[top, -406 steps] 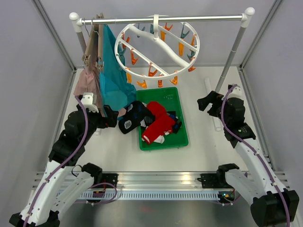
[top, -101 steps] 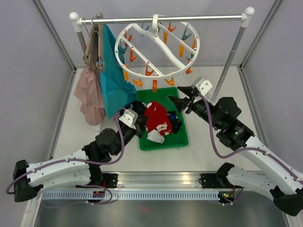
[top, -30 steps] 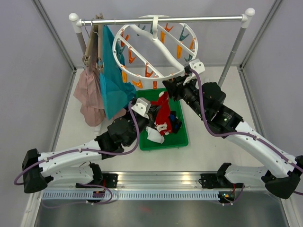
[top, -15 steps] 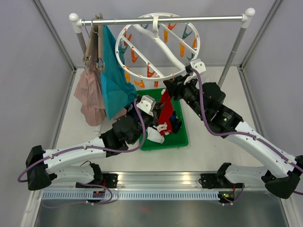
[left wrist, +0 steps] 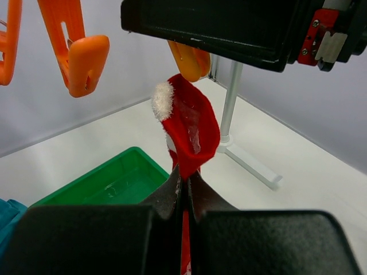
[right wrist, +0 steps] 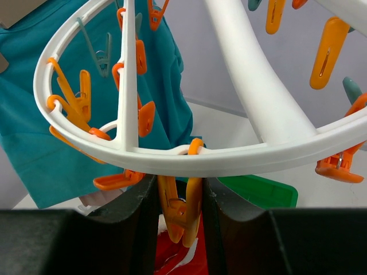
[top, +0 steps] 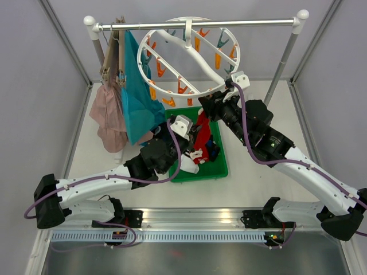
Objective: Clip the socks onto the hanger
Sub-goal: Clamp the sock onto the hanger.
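Red soft sock with a white fluffy end (left wrist: 192, 134) stands up in the middle of the left wrist view, pinched tight in the left gripper (left wrist: 183, 182). Its tip sits just under an orange plastic clip (right wrist: 182, 220). The right gripper (right wrist: 179, 197) squeezes that clip, low on the big round white plastic hanger (right wrist: 229, 161), above the green plastic tray (top: 221, 166).

A sock (left wrist: 192, 129) just below a clip (left wrist: 189, 60); tray (top: 221, 166) beneath the hanger (top: 198, 57)

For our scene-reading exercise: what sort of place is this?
Probably a robot test cell staged as a laundry corner: round white plastic clip hanger on a metal rail, green plastic tray of socks, grey walls.
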Robot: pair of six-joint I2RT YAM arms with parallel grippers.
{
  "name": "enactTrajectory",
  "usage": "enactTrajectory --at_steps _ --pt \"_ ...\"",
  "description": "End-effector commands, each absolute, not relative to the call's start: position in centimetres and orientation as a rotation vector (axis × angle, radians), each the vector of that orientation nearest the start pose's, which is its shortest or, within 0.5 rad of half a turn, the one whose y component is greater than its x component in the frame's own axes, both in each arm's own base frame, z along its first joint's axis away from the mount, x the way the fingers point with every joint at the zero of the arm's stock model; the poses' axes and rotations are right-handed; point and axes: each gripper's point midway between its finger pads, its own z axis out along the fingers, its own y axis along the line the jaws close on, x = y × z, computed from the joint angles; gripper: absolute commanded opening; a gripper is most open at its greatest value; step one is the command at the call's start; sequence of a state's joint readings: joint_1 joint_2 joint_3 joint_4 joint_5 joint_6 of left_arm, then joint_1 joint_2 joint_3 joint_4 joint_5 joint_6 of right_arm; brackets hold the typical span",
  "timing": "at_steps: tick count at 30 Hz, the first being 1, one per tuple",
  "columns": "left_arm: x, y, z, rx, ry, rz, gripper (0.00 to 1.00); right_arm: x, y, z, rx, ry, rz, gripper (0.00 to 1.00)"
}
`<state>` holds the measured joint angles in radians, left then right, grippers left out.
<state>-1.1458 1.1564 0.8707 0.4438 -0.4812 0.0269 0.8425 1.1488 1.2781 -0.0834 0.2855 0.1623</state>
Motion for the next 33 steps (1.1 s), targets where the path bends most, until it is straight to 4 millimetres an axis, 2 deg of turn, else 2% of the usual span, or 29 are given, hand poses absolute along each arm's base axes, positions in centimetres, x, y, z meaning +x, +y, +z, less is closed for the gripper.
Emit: enactTrajectory --at_steps 1,20,33 --pt "24.2 -32.8 36.4 0.384 1.342 -0.595 0.02 28.9 26.2 43.9 -0.264 1.481 0.618 0.0" --pt "24.3 -32.5 38.4 0.368 1.304 -0.605 0.02 29.3 26.7 42.7 -0.293 1.502 0.592 0.0" --pt "23.4 -32.3 39.9 0.363 1.283 -0.664 0.02 29.2 27.2 42.5 -0.309 1.478 0.586 0.0"
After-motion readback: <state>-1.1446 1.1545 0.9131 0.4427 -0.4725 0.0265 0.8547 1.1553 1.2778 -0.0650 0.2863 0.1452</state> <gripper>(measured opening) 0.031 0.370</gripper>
